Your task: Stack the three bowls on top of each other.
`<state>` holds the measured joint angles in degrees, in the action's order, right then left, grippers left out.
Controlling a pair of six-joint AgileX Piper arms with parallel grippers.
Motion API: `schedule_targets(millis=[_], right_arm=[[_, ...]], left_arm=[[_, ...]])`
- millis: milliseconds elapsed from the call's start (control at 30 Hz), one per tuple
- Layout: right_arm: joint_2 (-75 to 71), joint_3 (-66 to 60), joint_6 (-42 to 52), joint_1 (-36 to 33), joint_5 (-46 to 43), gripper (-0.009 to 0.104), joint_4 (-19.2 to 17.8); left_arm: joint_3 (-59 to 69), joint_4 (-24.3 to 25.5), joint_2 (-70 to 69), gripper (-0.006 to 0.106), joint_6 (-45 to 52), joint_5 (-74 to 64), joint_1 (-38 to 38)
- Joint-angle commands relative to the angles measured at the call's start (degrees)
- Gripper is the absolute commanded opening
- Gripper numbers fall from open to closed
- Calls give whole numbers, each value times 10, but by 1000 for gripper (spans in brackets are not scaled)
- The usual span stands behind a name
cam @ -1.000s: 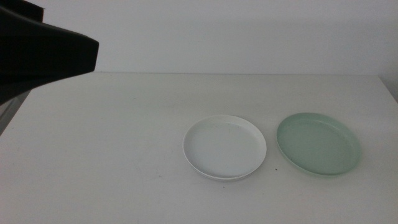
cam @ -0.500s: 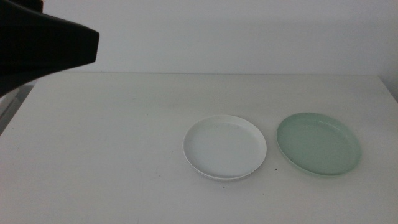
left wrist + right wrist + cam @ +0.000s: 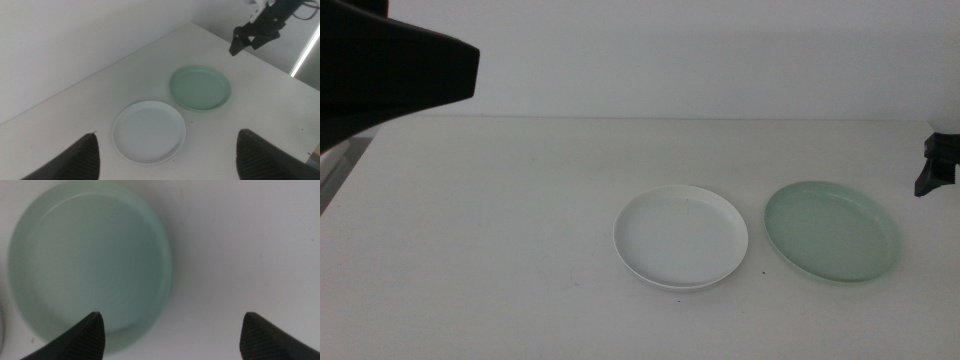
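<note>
A bare test setup, most like a lab: a plain white desk [image 3: 520, 250] stands against a blank white wall [image 3: 700, 55], with no household furnishings in sight. A black robot arm [image 3: 265, 22] with cabling reaches over the desk's far corner, beside a bright light strip [image 3: 306, 52].

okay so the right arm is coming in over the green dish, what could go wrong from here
1. The right gripper, jaws open, hangs above the mint green bowl. The rim is low and the dish shallow, so a jaw could slide off or tip it.
2. The white bowl seems to sit on another dish, with an edge showing underneath. Landing the green one off-centre could shift that pair.
3. The left gripper waits open high above the table, so crossing paths looks unlikely.
</note>
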<state>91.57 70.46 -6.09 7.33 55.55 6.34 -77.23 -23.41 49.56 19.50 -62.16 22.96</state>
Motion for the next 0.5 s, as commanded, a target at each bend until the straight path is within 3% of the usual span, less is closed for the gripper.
schedule_targets(millis=[0,467], right_arm=[[42,26,17,19,1,93,26],[200,32,31,4,-94,90,35]], left_arm=[[0,-5,-2,94,0,7,0],[0,-5,-2,94,0,7,0]])
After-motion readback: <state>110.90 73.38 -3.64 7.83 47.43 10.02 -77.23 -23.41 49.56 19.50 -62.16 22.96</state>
